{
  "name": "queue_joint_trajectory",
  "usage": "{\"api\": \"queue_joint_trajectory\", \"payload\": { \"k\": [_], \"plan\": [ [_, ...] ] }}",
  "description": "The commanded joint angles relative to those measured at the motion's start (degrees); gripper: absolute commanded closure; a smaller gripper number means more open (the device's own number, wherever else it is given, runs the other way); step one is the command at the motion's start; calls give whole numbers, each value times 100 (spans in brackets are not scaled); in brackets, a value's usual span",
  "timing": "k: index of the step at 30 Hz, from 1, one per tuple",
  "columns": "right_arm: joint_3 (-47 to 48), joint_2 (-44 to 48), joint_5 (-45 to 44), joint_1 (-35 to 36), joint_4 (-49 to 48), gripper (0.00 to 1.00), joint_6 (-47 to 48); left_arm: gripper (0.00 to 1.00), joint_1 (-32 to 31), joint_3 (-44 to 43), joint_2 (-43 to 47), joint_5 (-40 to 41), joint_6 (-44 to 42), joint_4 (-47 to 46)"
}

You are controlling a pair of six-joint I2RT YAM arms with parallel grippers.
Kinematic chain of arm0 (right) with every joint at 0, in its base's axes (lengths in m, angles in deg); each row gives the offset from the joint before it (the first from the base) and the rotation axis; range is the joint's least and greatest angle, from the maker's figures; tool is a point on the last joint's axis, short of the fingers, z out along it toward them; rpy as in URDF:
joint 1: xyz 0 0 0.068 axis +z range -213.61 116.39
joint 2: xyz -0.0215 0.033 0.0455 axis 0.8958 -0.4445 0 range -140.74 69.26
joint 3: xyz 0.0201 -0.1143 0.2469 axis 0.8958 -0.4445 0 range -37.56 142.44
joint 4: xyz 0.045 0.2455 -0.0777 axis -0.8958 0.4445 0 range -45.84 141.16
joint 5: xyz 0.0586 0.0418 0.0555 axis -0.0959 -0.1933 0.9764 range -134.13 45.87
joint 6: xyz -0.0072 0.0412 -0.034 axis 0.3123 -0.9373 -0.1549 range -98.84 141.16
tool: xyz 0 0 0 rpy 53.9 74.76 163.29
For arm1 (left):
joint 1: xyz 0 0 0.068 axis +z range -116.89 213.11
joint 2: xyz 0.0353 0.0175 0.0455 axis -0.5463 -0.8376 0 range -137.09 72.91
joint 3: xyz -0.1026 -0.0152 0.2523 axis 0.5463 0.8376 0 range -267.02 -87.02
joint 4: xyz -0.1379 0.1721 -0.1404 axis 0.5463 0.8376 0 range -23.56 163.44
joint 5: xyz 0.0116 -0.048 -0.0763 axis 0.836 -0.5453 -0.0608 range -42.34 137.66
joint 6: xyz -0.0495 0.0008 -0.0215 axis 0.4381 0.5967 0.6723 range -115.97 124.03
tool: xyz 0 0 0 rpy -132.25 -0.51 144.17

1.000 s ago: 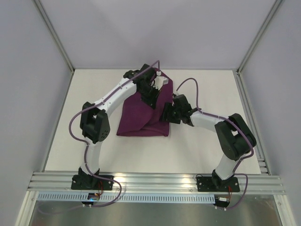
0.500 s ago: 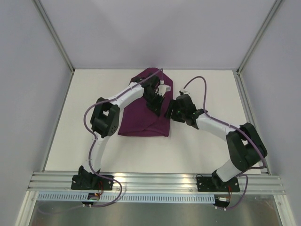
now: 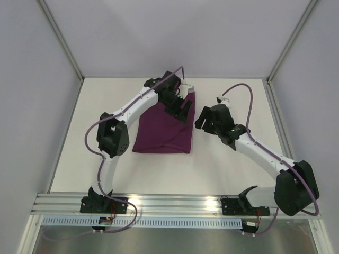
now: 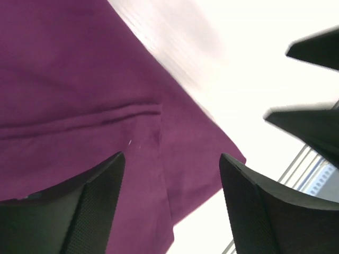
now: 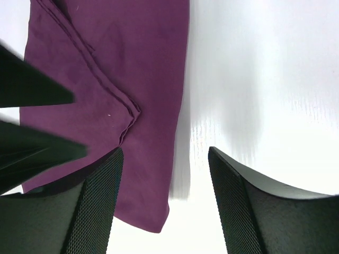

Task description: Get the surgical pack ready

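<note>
This looks like a robotics laboratory cell: a white tabletop [image 3: 222, 169] enclosed by plain pale panels [image 3: 26, 95] on aluminium posts [image 3: 59, 39], with a left arm [image 3: 135, 100] and a right arm [image 3: 262, 154] bolted to a slotted metal rail [image 3: 175, 203], purple cables [image 3: 244, 86] hanging loose.

The cloth [image 3: 159, 132] is plain deep purple, the table [image 3: 228, 169] off-white, the jaws black with mesh-textured pads [image 5: 100, 211].

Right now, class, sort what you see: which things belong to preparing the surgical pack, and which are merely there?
Part of the job:
- folded purple cloth, lying flat
- left gripper, open over the cloth, holding nothing
- right gripper, open at the cloth's right edge, holding nothing

Merely there (fixtures):
- table
- aluminium rail at the near edge
- arm cables
</note>
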Motion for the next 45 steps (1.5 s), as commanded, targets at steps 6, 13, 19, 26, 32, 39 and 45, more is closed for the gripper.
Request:
{"api": "queue_joint_trajectory", "payload": {
  "k": [6,13,19,26,32,39,45],
  "plan": [
    [416,-628,890,-144,-366,31,444,5,263,653,2097,1822,-770,405],
    [1383,-2158,1417,-302,-287,23,691,3,1678,1725,2073,1824,-551,89],
    [1507,-2941,2278,-416,-831,31,770,4,2022,2498,1651,1393,-638,-587],
    [980,-2871,2490,-416,-1280,58,796,19,2022,3361,1668,663,-516,-1169],
    [883,-2915,2594,-417,-1254,78,919,38,2022,3642,1536,681,-524,-1204],
    [611,-2688,3262,-399,-1350,85,946,44,2022,4414,2211,224,-638,-1336],
    [-83,-2003,3518,-346,-1324,80,735,44,2013,5153,2993,-197,-849,-1047]
  ]
}}
